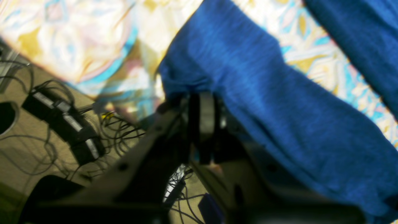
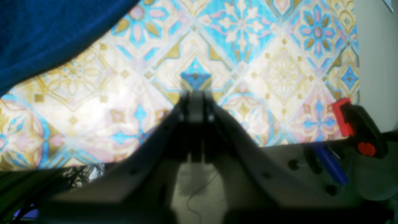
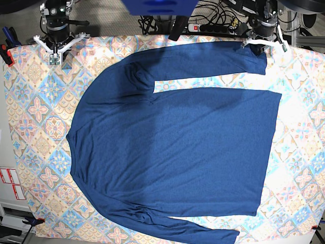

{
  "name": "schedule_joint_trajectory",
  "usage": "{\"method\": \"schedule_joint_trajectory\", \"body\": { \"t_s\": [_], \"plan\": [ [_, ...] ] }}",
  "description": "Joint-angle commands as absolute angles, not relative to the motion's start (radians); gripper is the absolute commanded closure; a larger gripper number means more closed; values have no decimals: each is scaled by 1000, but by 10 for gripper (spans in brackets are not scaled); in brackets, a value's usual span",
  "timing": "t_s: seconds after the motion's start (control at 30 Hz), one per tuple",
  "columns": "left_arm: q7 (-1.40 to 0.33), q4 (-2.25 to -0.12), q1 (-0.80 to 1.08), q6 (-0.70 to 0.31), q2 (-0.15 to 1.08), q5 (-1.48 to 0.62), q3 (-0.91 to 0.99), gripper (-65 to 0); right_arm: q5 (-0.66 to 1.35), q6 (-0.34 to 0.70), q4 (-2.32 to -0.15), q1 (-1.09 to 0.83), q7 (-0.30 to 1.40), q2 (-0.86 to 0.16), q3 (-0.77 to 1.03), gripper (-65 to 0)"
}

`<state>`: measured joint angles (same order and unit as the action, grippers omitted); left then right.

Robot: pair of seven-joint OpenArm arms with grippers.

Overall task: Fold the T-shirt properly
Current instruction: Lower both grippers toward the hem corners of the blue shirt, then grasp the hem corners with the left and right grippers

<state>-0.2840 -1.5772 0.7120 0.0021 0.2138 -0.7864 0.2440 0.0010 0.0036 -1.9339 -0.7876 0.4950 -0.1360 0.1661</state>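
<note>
Navy T-shirt (image 3: 172,147) flat; left hand (image 1: 203,102) grips sleeve cuff; right hand (image 2: 196,96) closed, empty.

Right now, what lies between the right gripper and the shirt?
Only the bare patterned cloth. In the right wrist view, the right gripper hangs shut over it, with the shirt off in the upper left corner.

Work surface covered by a patterned tile-print cloth (image 3: 40,127) in blue, gold and pink, brightly lit, with tangled cables (image 3: 218,10) and a power strip (image 3: 210,26) beyond its far edge, red-handled clamp (image 2: 354,124) at one border.
</note>
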Motion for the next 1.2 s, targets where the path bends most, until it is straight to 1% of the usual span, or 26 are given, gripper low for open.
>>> {"method": "schedule_joint_trajectory", "body": {
  "t_s": [0.0, 0.2, 0.37, 0.53, 0.67, 0.8, 0.83, 0.9, 0.93, 0.97, 1.07, 1.13, 1.17],
  "plan": [
    [-277, -1595, 725, -5, 222, -789, 249, 0, -2, -1, -1956, -799, 475, -143, 171, 0],
    [-277, -1649, 757, -5, 220, -789, 249, 0, -1, 2, -1957, -800, 475, -143, 162, -6],
    [-277, -1692, 780, -5, 220, -789, 274, 0, -1, 2, -1972, -816, 475, -147, 51, -49],
    [-277, -1696, 789, -5, 220, -789, 278, 0, -1, 2, -1974, -797, 475, -148, -58, -55],
    [-277, -1676, 788, -5, 219, -789, 278, 0, -1, 2, -1972, -786, 476, -148, -99, -98],
    [-277, -1650, 786, -5, 217, -789, 275, 0, 1, 2, -1971, -771, 499, -147, -96, -133],
    [-277, -1650, 788, -5, 216, -789, 274, -9, 1, 2, -1972, -768, 510, -147, -94, -137],
    [-278, -1649, 791, -5, 205, -789, 275, -57, 1, 2, -1972, -756, 522, -147, -91, -138],
    [-278, -1649, 791, -5, 203, -789, 277, -95, 1, 2, -1972, -754, 530, -148, -91, -138],
    [-278, -1649, 792, -5, 203, -789, 277, -138, 1, 2, -1972, -753, 532, -148, -91, -138],
    [-326, -1649, 788, -4, 199, -789, 278, -304, 1, 2, -1972, -753, 535, -148, -90, -138],
    [-354, -1649, 785, -4, 197, -789, 280, -401, 1, 2, -1972, -751, 535, -148, -90, -138],
    [-354, -1649, 785, -4, 197, -789, 280, -435, 1, 2, -1972, -751, 535, -148, -90, -138]
  ]
}}
